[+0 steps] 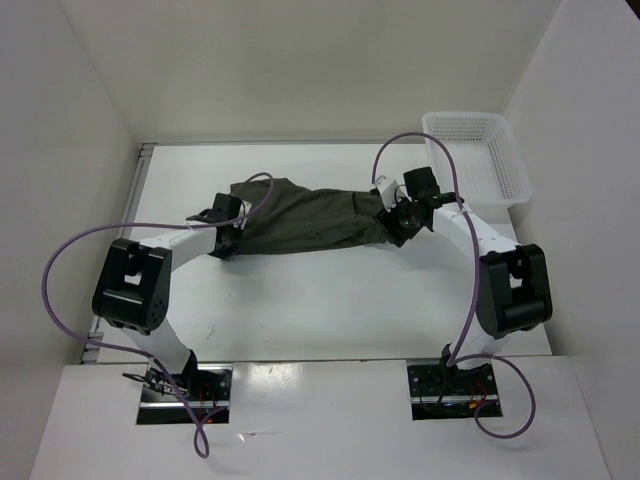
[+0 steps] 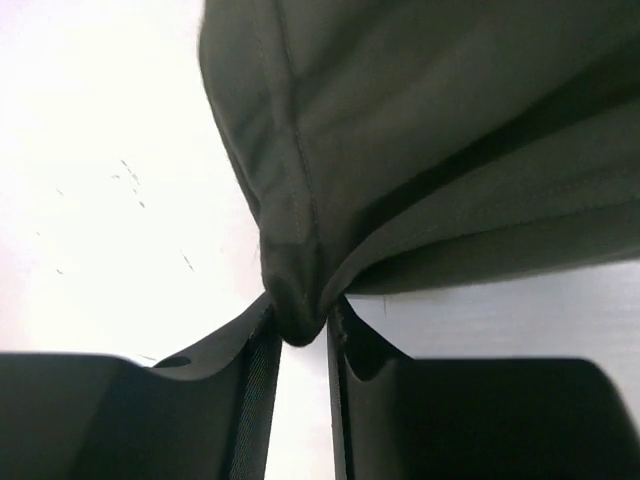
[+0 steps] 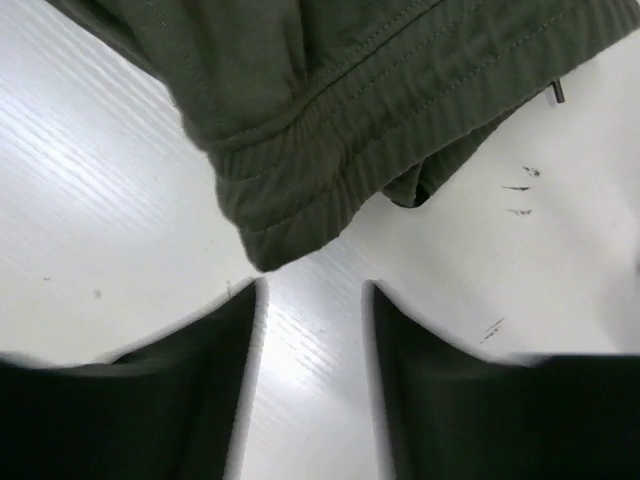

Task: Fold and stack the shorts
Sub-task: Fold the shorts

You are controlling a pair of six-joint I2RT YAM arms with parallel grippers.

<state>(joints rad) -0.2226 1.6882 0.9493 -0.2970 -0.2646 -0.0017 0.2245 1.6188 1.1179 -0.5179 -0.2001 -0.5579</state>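
Observation:
The dark olive-green shorts (image 1: 305, 218) lie stretched across the middle of the white table, wrinkled. My left gripper (image 1: 228, 240) is at their left end and is shut on a pinched fold of the cloth (image 2: 297, 310), which bulges between the fingertips. My right gripper (image 1: 396, 228) is at their right end, open and empty. Its fingers (image 3: 215, 340) sit just short of the ribbed waistband corner (image 3: 290, 215), not touching it.
A white plastic mesh basket (image 1: 476, 156) stands at the table's back right corner. White walls close in the back and both sides. Purple cables loop over both arms. A few dark scuff marks (image 3: 518, 190) show on the table.

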